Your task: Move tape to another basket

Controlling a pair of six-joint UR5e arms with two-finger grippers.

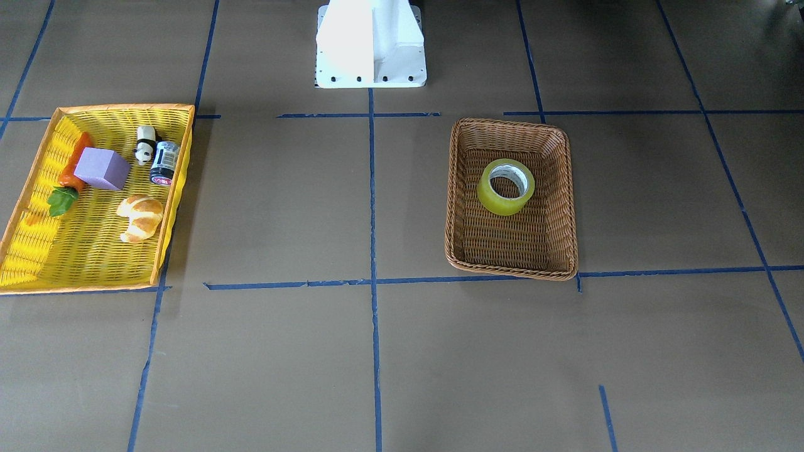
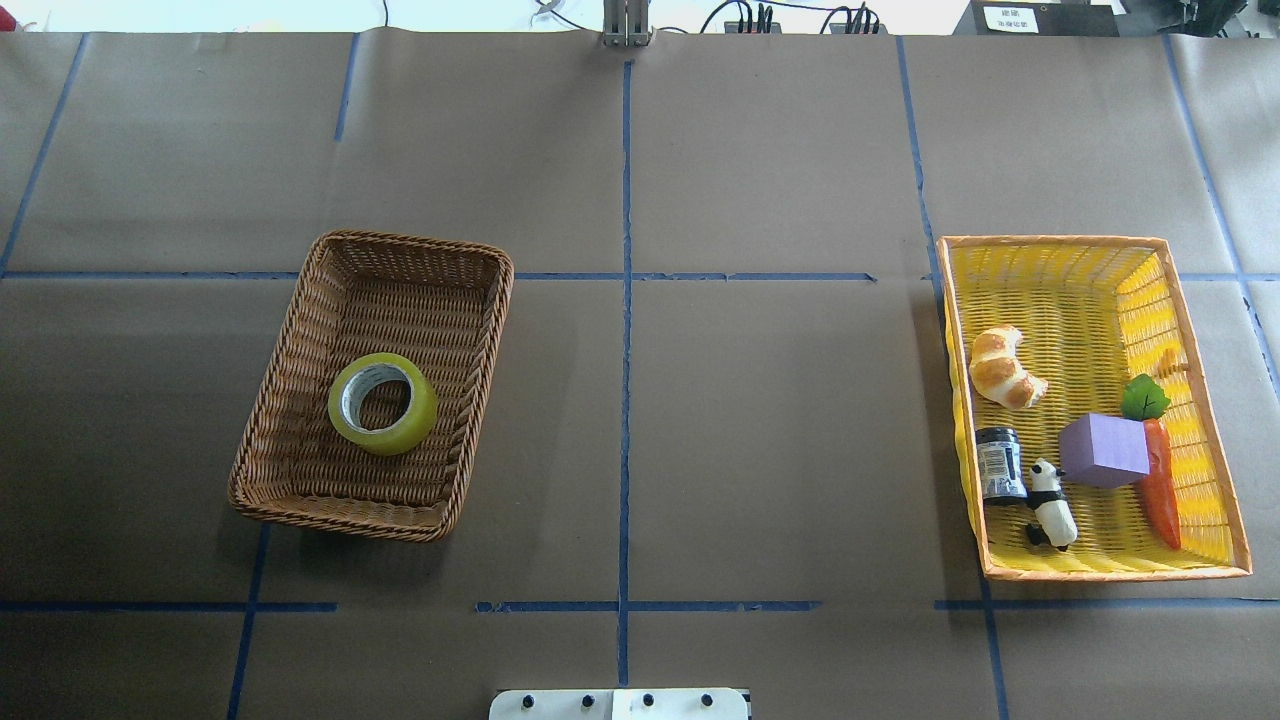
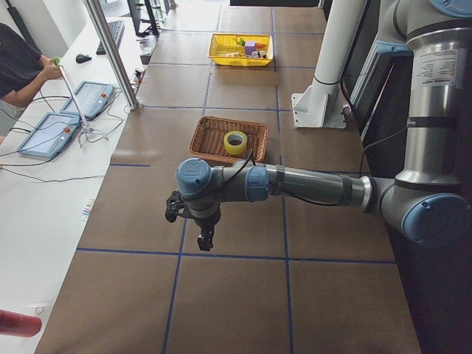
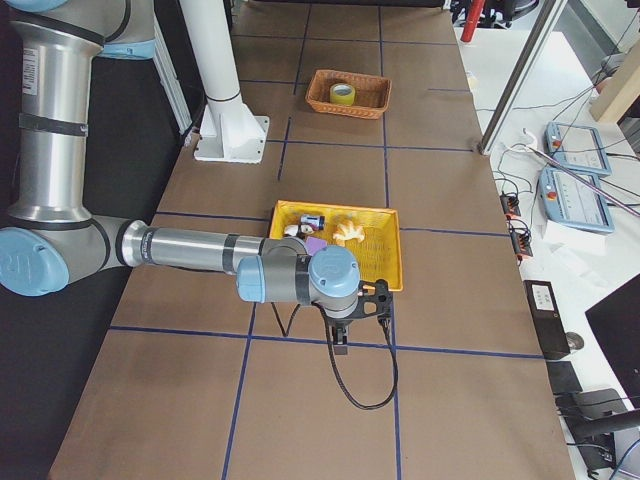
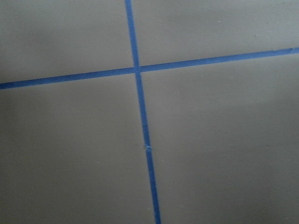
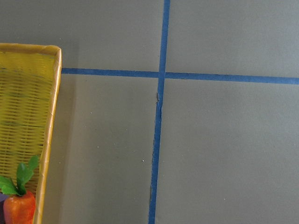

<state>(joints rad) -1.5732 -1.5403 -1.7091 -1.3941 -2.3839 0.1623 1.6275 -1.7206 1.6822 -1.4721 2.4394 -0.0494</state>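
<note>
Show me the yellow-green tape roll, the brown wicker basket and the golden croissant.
yellow-green tape roll (image 2: 424, 410): overhead view, outer side wall.
brown wicker basket (image 2: 400, 308): overhead view, bare woven floor.
golden croissant (image 2: 996, 372): overhead view, its middle.

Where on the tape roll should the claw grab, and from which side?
Probably straight down, pinching the tape across its ring wall. It lies flat, hole up, in the basket, clear of its sides.

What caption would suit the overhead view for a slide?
Tape roll lies flat in the wicker basket at left; the cluttered yellow basket waits at right.
</note>
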